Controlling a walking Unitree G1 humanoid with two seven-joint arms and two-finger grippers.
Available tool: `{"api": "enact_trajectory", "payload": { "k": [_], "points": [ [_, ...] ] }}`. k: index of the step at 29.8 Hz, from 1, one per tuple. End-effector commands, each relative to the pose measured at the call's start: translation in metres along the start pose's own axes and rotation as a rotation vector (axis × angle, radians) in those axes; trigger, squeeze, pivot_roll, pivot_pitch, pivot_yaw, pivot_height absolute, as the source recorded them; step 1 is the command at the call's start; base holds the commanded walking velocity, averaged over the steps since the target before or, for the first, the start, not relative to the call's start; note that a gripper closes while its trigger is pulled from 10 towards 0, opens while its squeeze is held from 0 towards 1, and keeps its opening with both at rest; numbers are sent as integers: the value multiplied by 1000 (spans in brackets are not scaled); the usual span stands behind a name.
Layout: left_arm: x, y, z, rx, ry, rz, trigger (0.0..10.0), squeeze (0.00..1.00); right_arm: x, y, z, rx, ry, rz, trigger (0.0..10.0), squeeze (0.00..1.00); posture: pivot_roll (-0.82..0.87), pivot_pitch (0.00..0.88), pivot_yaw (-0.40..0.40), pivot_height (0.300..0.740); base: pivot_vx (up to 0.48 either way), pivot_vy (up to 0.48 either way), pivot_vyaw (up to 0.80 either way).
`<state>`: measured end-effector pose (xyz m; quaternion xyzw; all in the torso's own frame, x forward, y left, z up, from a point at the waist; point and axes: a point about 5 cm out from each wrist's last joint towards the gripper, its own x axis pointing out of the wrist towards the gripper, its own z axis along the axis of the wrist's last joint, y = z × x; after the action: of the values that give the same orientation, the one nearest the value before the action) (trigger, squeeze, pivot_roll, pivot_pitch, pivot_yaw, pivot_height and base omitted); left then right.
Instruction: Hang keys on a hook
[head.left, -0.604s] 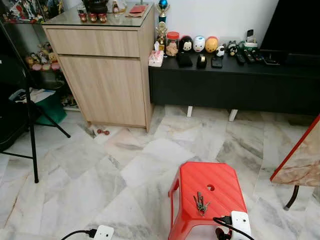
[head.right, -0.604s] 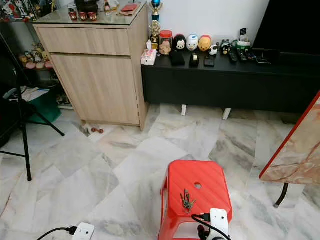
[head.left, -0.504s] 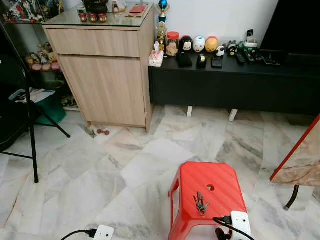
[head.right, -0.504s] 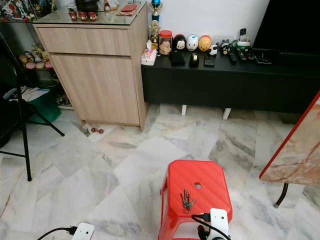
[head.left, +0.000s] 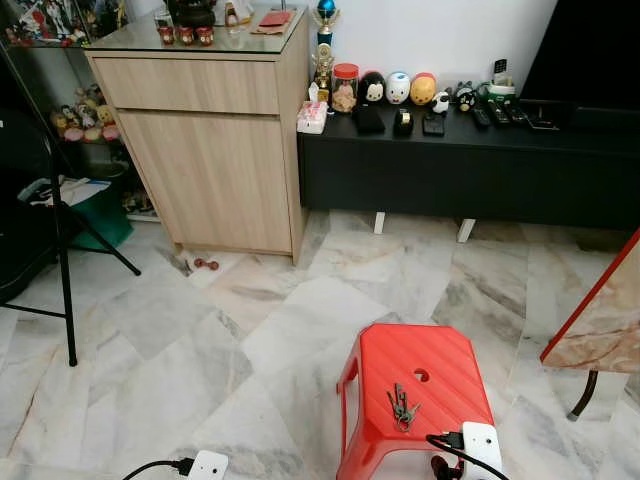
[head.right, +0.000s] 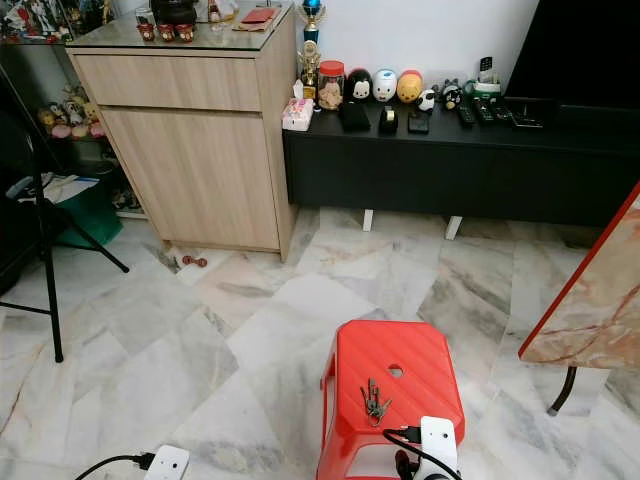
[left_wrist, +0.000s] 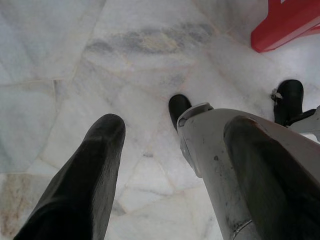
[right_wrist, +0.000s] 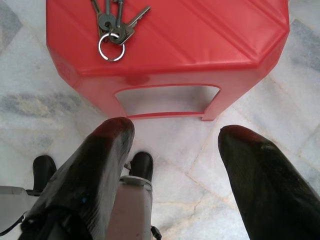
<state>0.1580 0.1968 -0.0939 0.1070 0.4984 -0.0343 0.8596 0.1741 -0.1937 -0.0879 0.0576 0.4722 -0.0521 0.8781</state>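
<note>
We are standing over the marble floor (head.left: 200, 340) with both arms hanging low. Our left gripper (left_wrist: 170, 150) is pointing down at bare tile beside our own leg, its black fingers spread wide and holding nothing. Our right gripper (right_wrist: 175, 150) is hanging just short of the red plastic stool (right_wrist: 210, 45), fingers likewise spread wide and empty. The bunch of keys (right_wrist: 112, 30) is lying flat on the stool's seat just ahead of that gripper, ring end toward us and blades fanning away, so its long axis is running roughly along our line of reach. We are judging the right arm the nearer one. Farther off, the wooden cabinet (head.left: 215, 150) and black TV console (head.left: 450, 170) are lining the wall; we cannot make out a hook.
</note>
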Motion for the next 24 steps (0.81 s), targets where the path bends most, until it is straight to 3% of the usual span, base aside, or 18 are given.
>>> {"api": "enact_trajectory", "payload": {
  "k": [1, 13, 24],
  "points": [
    [-1, -1, -6, 9, 26, -7, 10000, 0, 0, -1, 1, 3, -3, -1, 10000, 0, 11, 0, -38, 740, 296, 0, 0],
    [-1, -1, -7, 16, 29, 0, 10000, 0, 0, -1, 1, 6, -6, -2, 10000, 0, 13, 0, -40, 740, 295, 0, 0],
    [-1, 0, -7, 14, 28, 0, 10000, 0, 0, -1, 1, 8, -10, 0, 10000, 0, 13, 0, -40, 740, 0, 0, 0]
  ]
}}
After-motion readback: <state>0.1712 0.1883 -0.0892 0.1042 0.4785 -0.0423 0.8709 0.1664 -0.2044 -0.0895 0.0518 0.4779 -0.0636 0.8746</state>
